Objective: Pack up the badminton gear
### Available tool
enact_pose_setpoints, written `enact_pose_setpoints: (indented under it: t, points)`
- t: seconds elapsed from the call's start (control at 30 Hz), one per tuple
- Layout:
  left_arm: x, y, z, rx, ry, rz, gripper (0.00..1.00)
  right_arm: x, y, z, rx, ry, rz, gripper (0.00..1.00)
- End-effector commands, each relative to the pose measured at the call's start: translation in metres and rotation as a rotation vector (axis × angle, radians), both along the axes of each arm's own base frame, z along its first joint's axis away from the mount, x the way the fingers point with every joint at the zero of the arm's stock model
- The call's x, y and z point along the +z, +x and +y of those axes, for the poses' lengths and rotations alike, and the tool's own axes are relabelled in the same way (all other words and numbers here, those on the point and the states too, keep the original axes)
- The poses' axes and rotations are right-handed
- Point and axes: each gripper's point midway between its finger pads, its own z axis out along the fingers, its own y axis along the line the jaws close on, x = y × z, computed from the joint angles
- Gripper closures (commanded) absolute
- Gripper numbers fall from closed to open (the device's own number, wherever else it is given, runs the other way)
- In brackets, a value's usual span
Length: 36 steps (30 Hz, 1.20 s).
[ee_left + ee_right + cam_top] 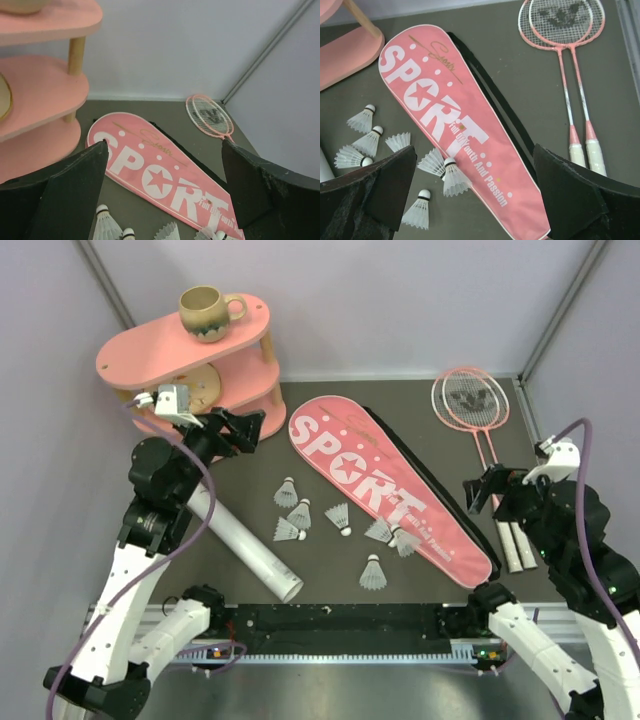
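The big pink bag lettered SPORT (385, 490) lies flat and slanted across the middle of the dark mat. Two slim pink rackets (468, 400) lie side by side at the back right, handles toward me. Several white shuttlecocks (299, 513) are scattered left of and on the bag's near end. The long white tube (245, 545) lies at the front left. My left gripper (252, 430) is open and empty, held above the mat by the shelf, with the bag (160, 175) to its right. My right gripper (478, 488) is open and empty above the bag's right edge (445, 110).
A pink three-tier shelf (180, 350) stands at the back left with a brown mug (208, 312) on top. The bag's black strap (430, 475) runs along its right side. Grey walls close the back and both sides.
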Motion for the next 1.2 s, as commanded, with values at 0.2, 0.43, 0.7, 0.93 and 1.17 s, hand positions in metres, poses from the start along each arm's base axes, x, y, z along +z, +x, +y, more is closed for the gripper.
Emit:
enact_pose_setpoints:
  t: [0.2, 0.43, 0.7, 0.93, 1.17]
  points:
    - [-0.153, 0.004, 0.049, 0.361, 0.017, 0.649, 0.01, -0.033, 0.025, 0.062, 0.223, 0.136, 0.095, 0.01]
    - [-0.228, -0.040, 0.081, 0.550, 0.009, 0.893, 0.02, -0.077, 0.031, 0.097, 0.291, 0.234, 0.225, 0.01]
    - [-0.263, -0.072, 0.059, 0.454, -0.167, 0.996, 0.02, -0.116, 0.007, 0.185, 0.457, 0.242, 0.300, 0.01]
    - [-0.309, -0.111, 0.054, 0.478, -0.139, 1.279, 0.02, -0.136, -0.013, 0.253, 0.513, 0.156, 0.372, 0.01]
    - [-0.348, -0.134, 0.033, 0.390, -0.147, 1.482, 0.04, -0.157, -0.029, 0.287, 0.549, 0.131, 0.446, 0.01]
